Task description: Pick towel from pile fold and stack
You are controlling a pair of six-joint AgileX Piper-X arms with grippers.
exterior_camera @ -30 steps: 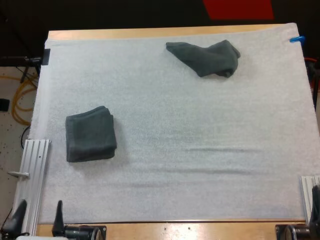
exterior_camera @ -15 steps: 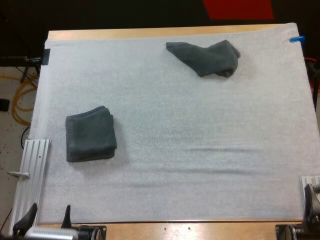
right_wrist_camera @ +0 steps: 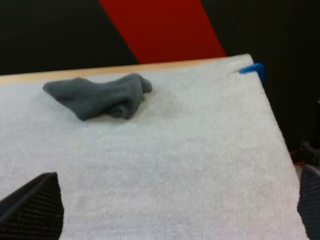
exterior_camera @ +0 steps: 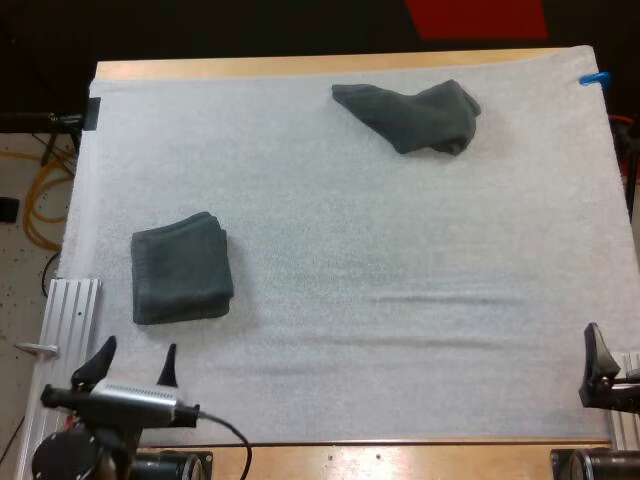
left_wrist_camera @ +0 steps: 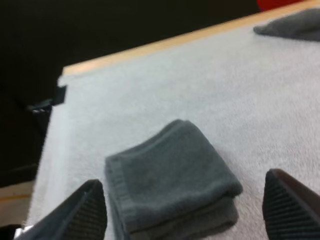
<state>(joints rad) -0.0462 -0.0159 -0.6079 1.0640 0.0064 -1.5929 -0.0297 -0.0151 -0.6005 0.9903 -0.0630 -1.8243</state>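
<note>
A folded stack of dark grey-green towel [exterior_camera: 182, 268] lies on the left half of the white mat [exterior_camera: 380, 250]. A crumpled towel [exterior_camera: 412, 115] rests near the mat's far edge, right of centre. My left gripper [exterior_camera: 140, 345] hovers open at the near left, just short of the folded stack. In the left wrist view its fingers [left_wrist_camera: 82, 215] stand wide apart in front of the folded stack [left_wrist_camera: 172, 182], clear of it. My right gripper [exterior_camera: 605, 360] sits at the near right edge. From the right wrist, its open fingers [right_wrist_camera: 32, 210] hold nothing, and the crumpled towel [right_wrist_camera: 100, 97] lies far ahead.
An aluminium rail [exterior_camera: 65, 340] runs along the mat's near left side and another [exterior_camera: 618, 372] sits at the near right. The wooden table edge [exterior_camera: 300, 66] borders the far side.
Both grippers have come forward from the table's near edge. The left one has moved up toward the folded stack, and the right one has advanced along the right edge. The towels have not moved.
</note>
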